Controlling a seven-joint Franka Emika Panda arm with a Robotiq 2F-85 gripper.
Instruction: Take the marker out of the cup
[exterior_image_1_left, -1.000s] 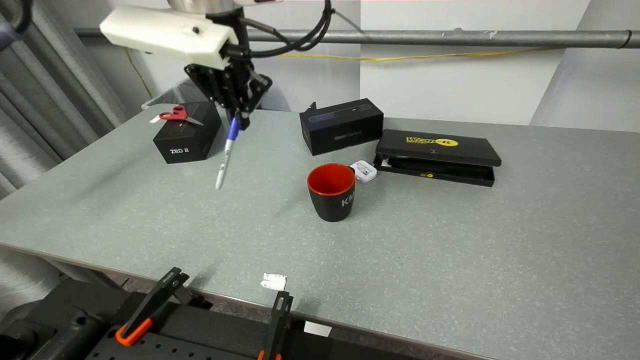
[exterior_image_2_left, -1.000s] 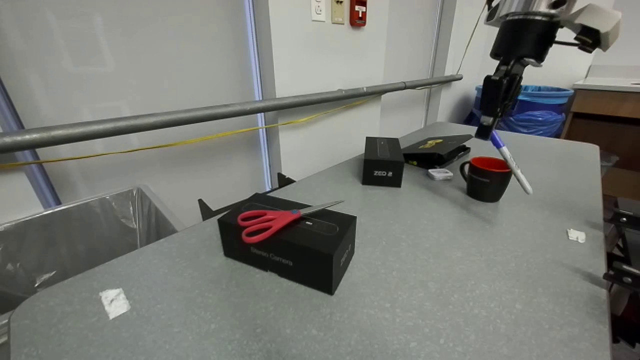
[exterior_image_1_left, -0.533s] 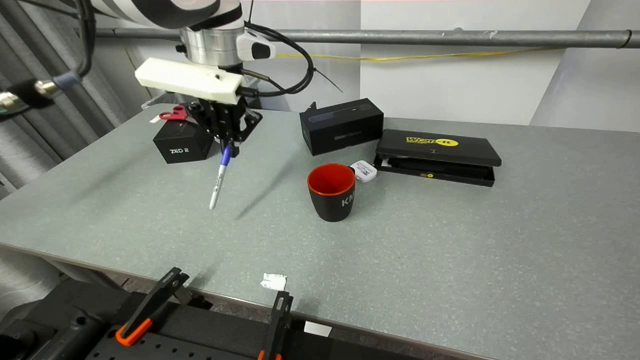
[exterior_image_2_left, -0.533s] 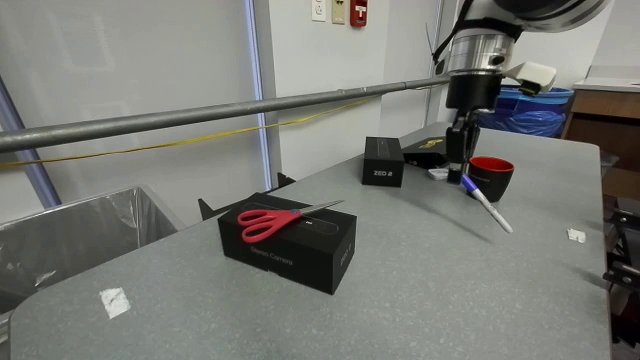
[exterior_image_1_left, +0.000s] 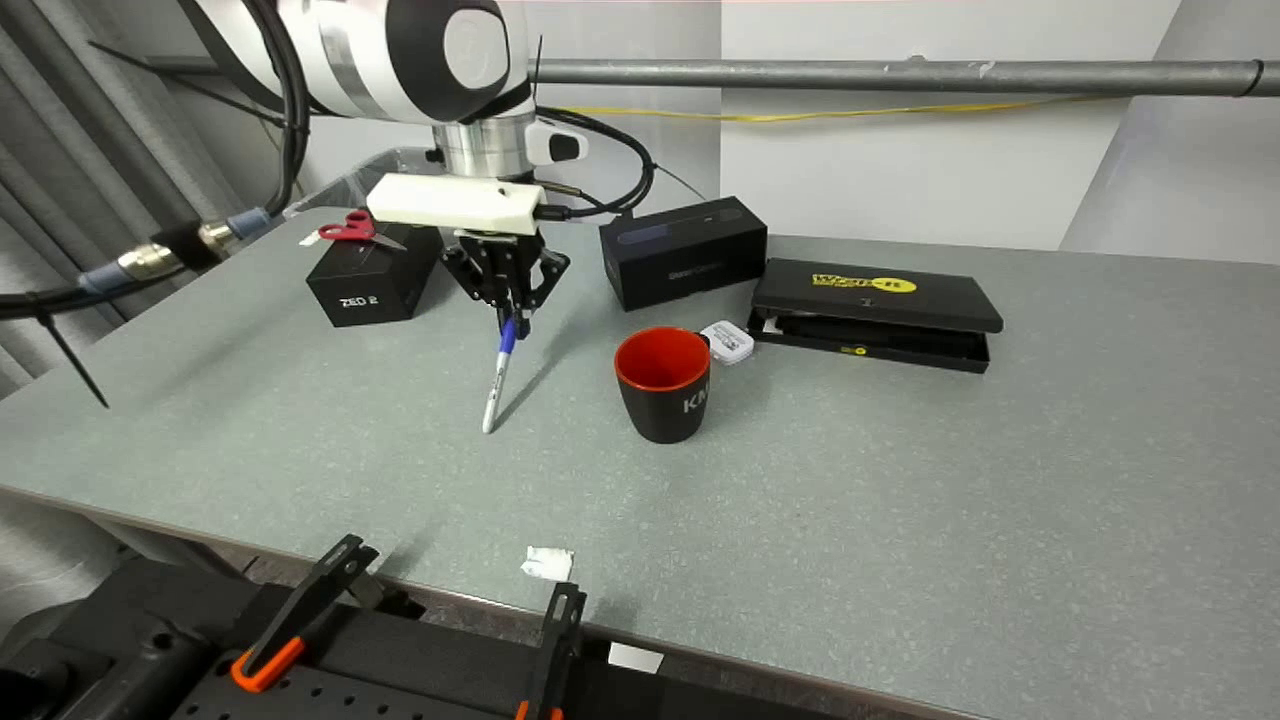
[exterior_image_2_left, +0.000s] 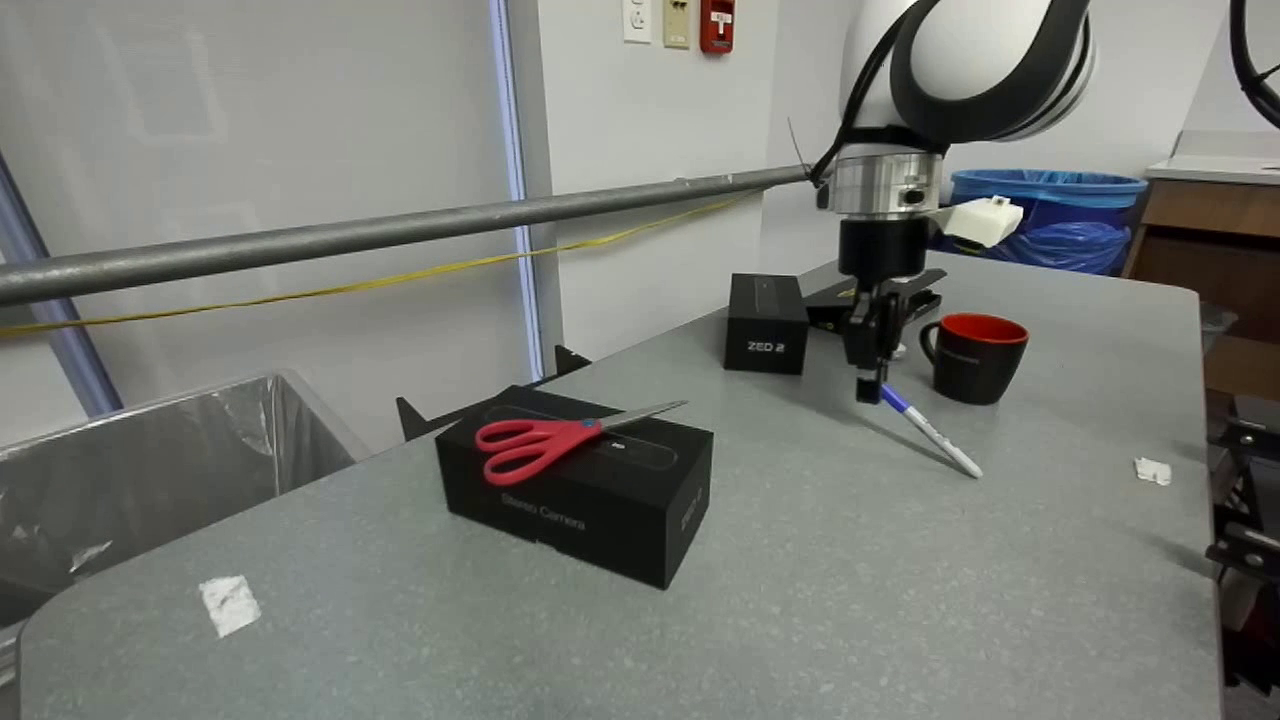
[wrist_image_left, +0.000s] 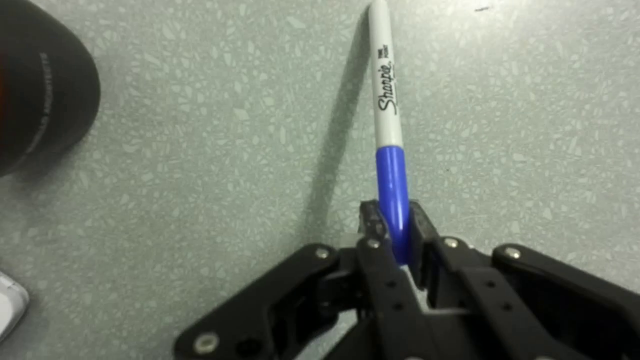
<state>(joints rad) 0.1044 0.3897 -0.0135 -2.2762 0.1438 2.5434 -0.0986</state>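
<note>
Pinching the blue-capped Sharpie (wrist_image_left: 389, 132) in the fingers (wrist_image_left: 371, 218), just dipped it white-end-first to or near the counter (exterior_image_1_left: 900, 500), outside the mug (exterior_image_1_left: 662, 412): so likely needed only releasing!

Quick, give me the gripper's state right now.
Gripper: closed, holding the marker by its blue end.

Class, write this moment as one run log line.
black gripper: closed on blue cap of slim white marker | marker: tilted, lower end at or near grey tabletop | round black cup, red inside: upright, marker outside it
</note>
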